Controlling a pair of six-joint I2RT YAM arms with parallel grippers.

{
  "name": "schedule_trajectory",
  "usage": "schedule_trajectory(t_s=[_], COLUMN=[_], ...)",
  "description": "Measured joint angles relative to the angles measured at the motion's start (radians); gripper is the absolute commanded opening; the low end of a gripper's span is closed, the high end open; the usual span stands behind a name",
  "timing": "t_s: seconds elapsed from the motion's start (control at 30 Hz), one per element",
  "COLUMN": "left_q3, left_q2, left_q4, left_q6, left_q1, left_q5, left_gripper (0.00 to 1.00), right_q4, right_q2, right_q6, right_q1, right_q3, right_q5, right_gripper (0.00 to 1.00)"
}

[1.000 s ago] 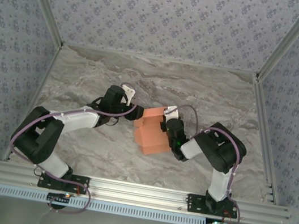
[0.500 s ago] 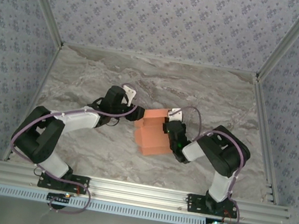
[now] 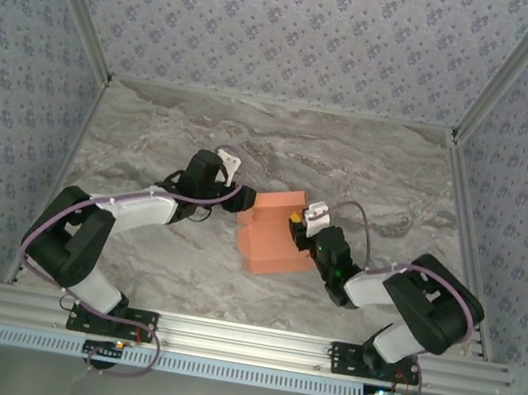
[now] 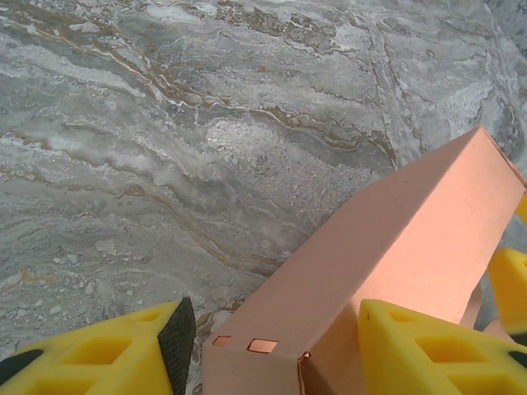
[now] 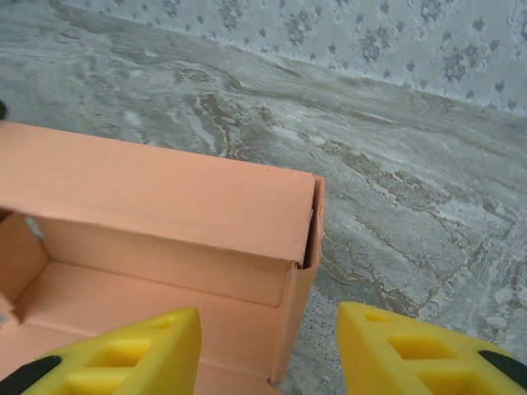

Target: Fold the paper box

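In the overhead view the left gripper (image 3: 235, 199) sits just left of centre, at the upper left corner of the paper box (image 3: 273, 235), which lies on the middle of the grey, marble-veined tabletop (image 3: 152, 138). From the left wrist, one end of the box lies between the yellow, ribbed plastic fingers (image 4: 99, 358). The right-hand finger overlaps the box wall and the black pad of the left-hand one stands just beside it, so I cannot tell whether the gripper is clamping the box or only straddling it. The box is plain salmon-orange thin cardboard, matte, with crisp straight creases and two small rectangular slots near its closest corner. From the right wrist it is a rectangular shell open on one side, a flat panel folded over the top and a flap tucked in at its right end. At the box's right edge the right gripper (image 3: 295, 226) is spread open. Its yellow fingers (image 5: 420, 354) stand either side of the box's corner wall without touching it.
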Motion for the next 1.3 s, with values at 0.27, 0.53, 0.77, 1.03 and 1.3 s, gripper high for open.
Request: schedule_trajectory(t_s=[0.27,0.53,0.77,1.03,1.3], left_q3=[0.002,0.011,0.023,0.024,0.024], left_q2=[0.002,0.022,0.048,0.05,0.049], left_q4=[-0.006,0.007,0.032,0.037,0.035], left_q6=[-0.04,-0.076,-0.106,-0.122,-0.127], left_q1=[-0.003,-0.003,-0.003,-0.005,-0.007], left_q5=[0.0,0.004,0.011,0.011,0.011], left_gripper=[0.55,0.55,0.53,0.52,0.51], right_q4=[-0.01,0.156,0.253,0.282,0.282], right_q2=[-0.058,0.224,0.354,0.382,0.432], right_q6=[-0.117,-0.14,-0.106,-0.045,0.011], right_q1=[0.119,0.294,0.355,0.335,0.296], right_q3=[0.008,0.163,0.203,0.214,0.251], right_q5=[-0.099,-0.098,-0.006,0.08,0.117], right_gripper=[0.46,0.49,0.5,0.52,0.53])
